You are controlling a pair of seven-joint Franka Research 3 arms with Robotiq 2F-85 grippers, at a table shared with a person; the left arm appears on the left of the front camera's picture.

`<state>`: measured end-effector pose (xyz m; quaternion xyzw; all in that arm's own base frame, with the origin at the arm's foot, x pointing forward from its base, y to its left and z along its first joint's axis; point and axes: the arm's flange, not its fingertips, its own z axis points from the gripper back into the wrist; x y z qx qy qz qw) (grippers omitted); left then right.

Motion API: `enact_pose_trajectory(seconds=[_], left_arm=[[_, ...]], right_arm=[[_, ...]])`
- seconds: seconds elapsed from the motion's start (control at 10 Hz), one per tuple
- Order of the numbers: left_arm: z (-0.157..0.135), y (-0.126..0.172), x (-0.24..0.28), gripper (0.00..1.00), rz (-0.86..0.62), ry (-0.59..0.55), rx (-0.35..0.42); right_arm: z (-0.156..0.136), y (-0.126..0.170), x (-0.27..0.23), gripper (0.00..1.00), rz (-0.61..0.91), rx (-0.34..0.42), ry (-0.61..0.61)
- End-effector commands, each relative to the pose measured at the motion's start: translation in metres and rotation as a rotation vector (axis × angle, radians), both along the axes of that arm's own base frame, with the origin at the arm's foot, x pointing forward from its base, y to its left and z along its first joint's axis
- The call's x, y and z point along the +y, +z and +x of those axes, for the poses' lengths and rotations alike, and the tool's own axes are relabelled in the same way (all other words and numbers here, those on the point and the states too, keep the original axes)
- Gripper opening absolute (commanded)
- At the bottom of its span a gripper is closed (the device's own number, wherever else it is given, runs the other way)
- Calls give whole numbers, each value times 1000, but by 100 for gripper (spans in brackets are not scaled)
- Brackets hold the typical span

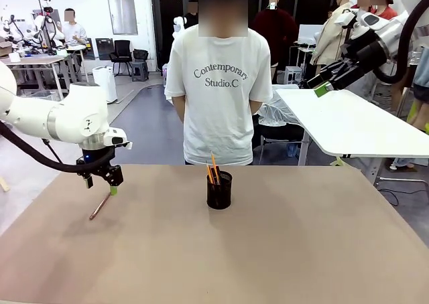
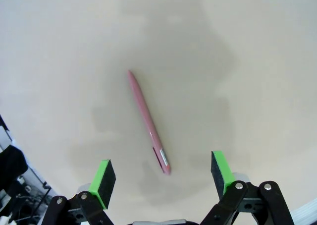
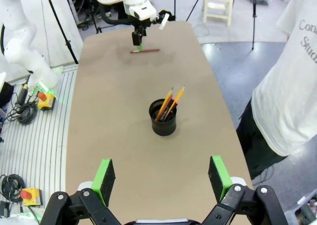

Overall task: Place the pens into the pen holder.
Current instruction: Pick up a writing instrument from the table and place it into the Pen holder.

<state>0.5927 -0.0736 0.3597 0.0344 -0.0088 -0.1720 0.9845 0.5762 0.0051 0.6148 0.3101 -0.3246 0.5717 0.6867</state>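
A brownish-pink pen [image 1: 100, 206] [image 2: 148, 121] [image 3: 145, 50] lies flat on the brown table at the left. My left gripper [image 1: 107, 183] [image 2: 163, 178] hovers open just above its clip end, fingers either side of it and not touching. The black mesh pen holder [image 1: 219, 190] [image 3: 164, 118] stands near the table's middle with an orange pen [image 1: 214, 163] [image 3: 176, 100] and other pens leaning in it. High at the right, my right gripper [image 1: 320, 88] [image 3: 161, 178] hangs open and empty, far above the table.
A person in a white T-shirt [image 1: 220, 83] stands at the far edge behind the holder, hands behind the back. A white table [image 1: 355, 123] stands beyond at the right. The brown table [image 1: 281, 250] is bare around the holder.
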Motion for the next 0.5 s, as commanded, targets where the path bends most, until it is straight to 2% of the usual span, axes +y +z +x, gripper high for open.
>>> enact_pose_trajectory(seconds=[0.0,0.4], left_arm=[[13,-4,6,100,-52,-20,11],[21,-25,11,100,-54,-40,-1]], right_arm=[[0,2,0,100,-1,-1,4],[0,2,0,100,-1,-1,4]])
